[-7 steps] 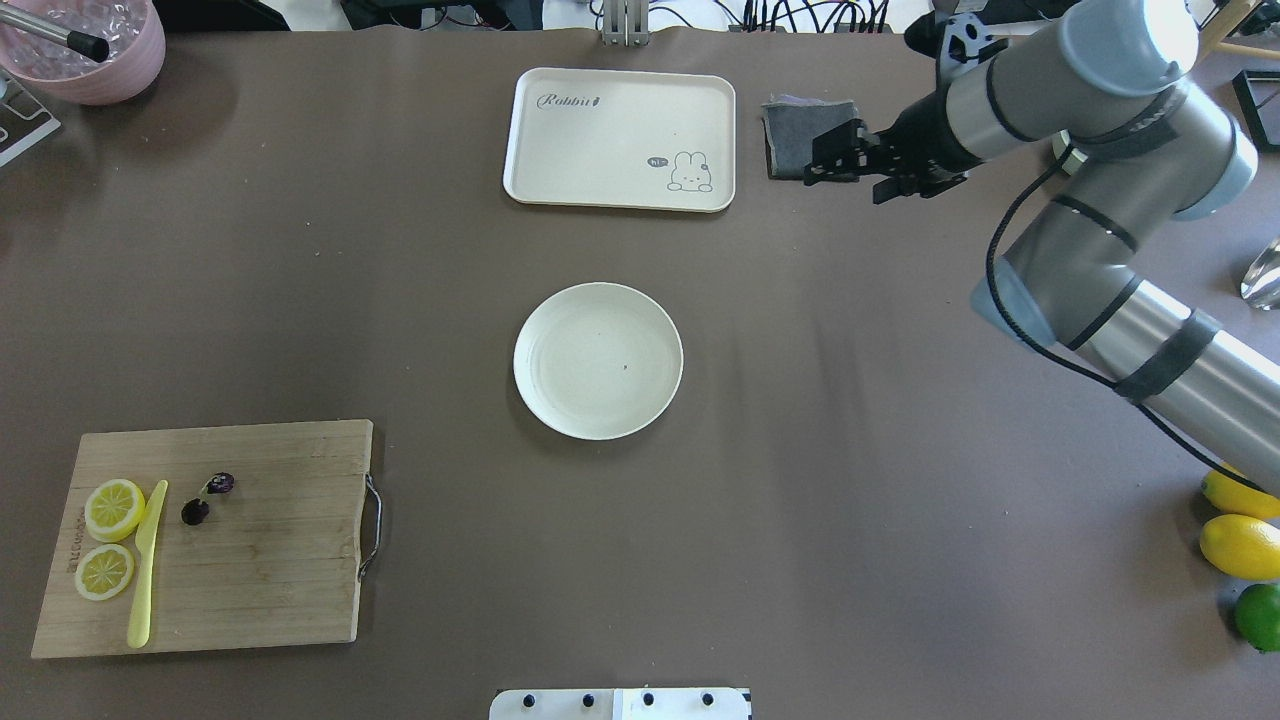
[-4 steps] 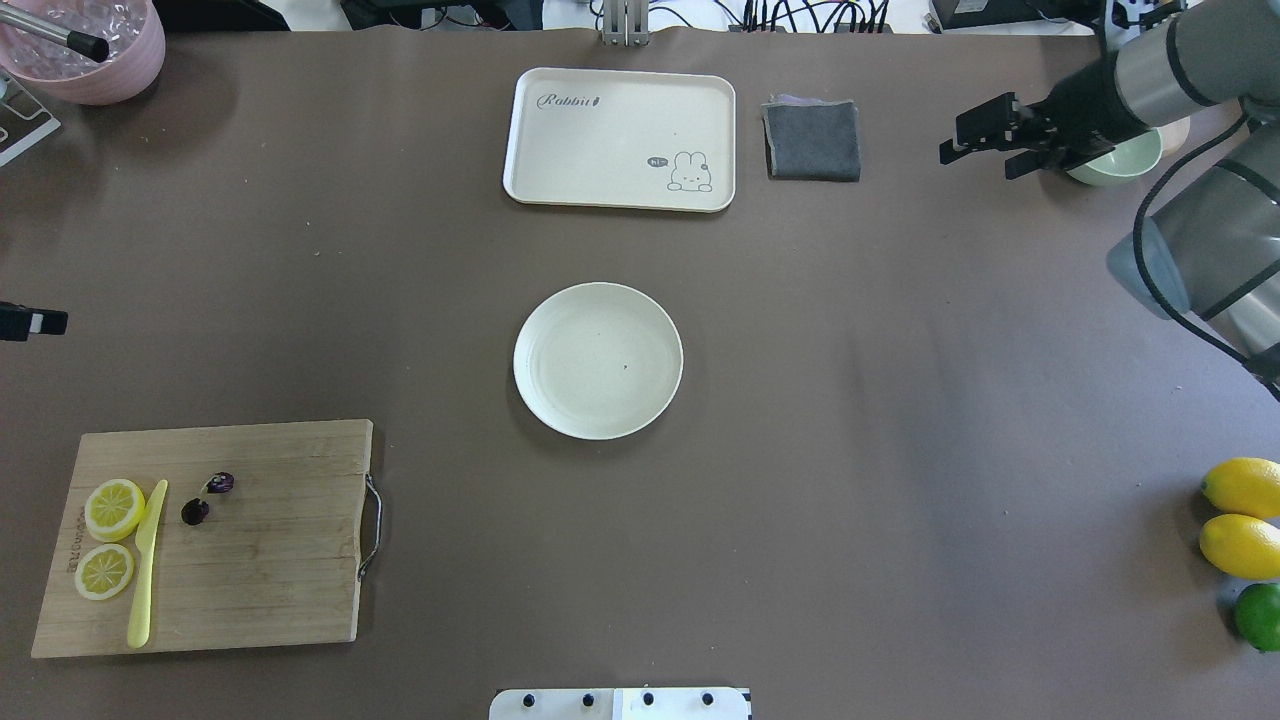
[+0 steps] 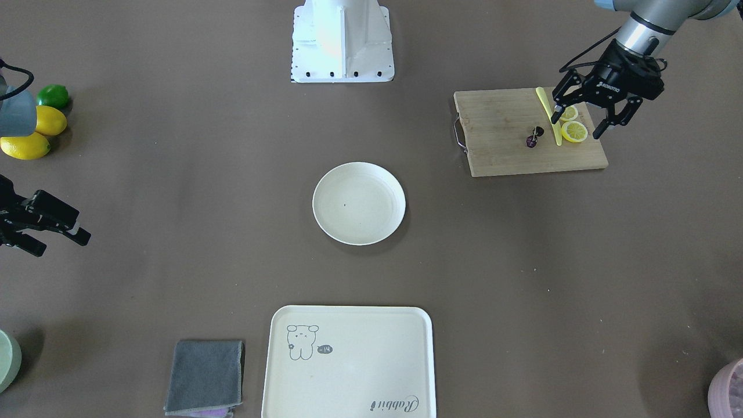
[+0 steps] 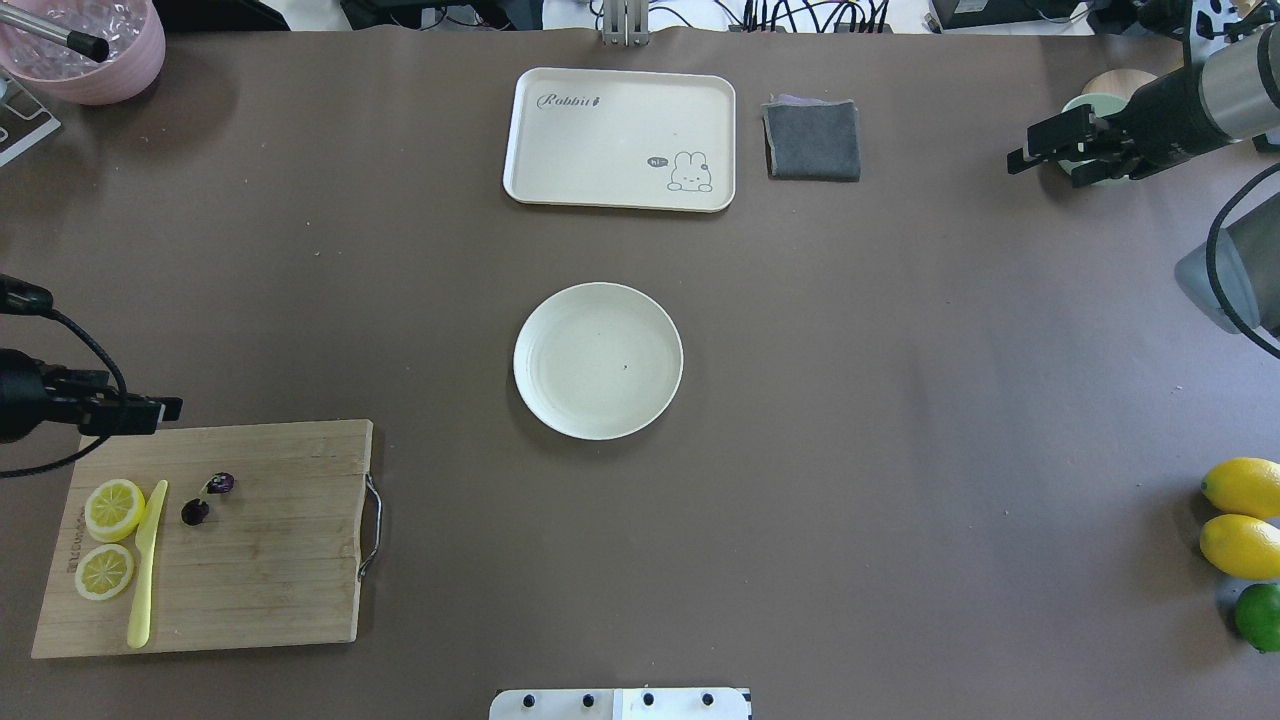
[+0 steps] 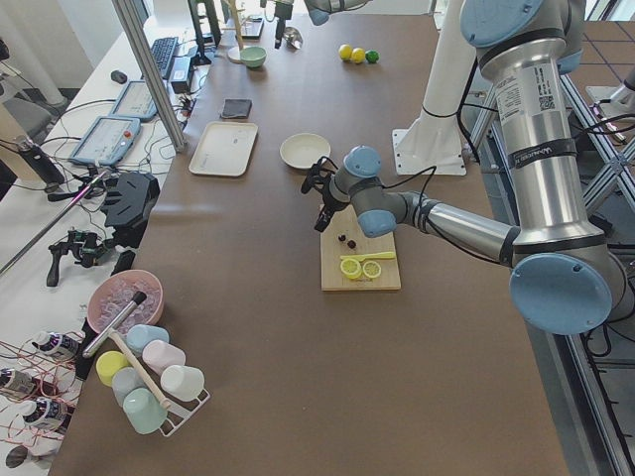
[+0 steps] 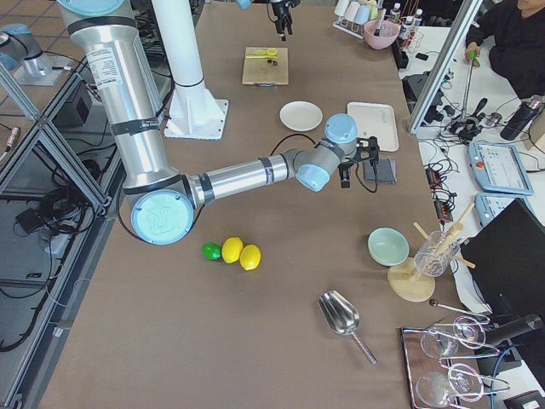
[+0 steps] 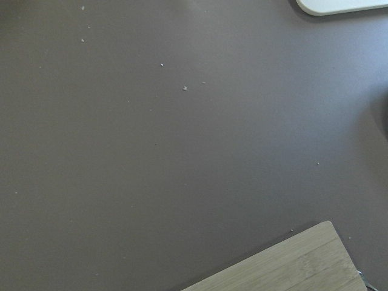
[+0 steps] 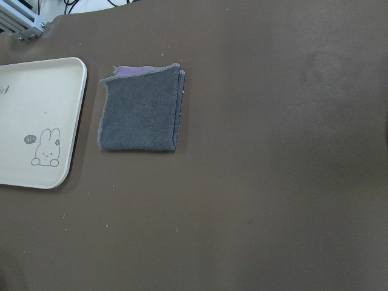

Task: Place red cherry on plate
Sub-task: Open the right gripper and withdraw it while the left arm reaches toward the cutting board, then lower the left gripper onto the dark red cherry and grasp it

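Note:
The red cherry [image 4: 207, 497], a tiny dark pair on thin stems, lies on the wooden cutting board [image 4: 260, 570] at the near left; it also shows in the front-facing view as the cherry [image 3: 533, 137]. The round cream plate [image 4: 560, 400] sits bare at the table's middle, well to the right of the board. My left gripper [image 3: 578, 126] hovers open at the board's back left edge, behind the lemon slices and apart from the cherry. Far off at the back right, my right gripper [image 4: 1045, 152] is open and holds nothing.
Two lemon slices [image 4: 113, 508] and a yellow knife [image 4: 147, 560] share the board. A rabbit tray [image 4: 590, 150] and a grey cloth [image 4: 812, 140] lie at the back. Lemons and a lime [image 4: 1255, 610] sit at the right edge, a pink bowl [image 4: 95, 60] at the back left.
My left arm has come in from the left edge and moved toward the cutting board. My right arm has swung away from the grey cloth toward the back right.

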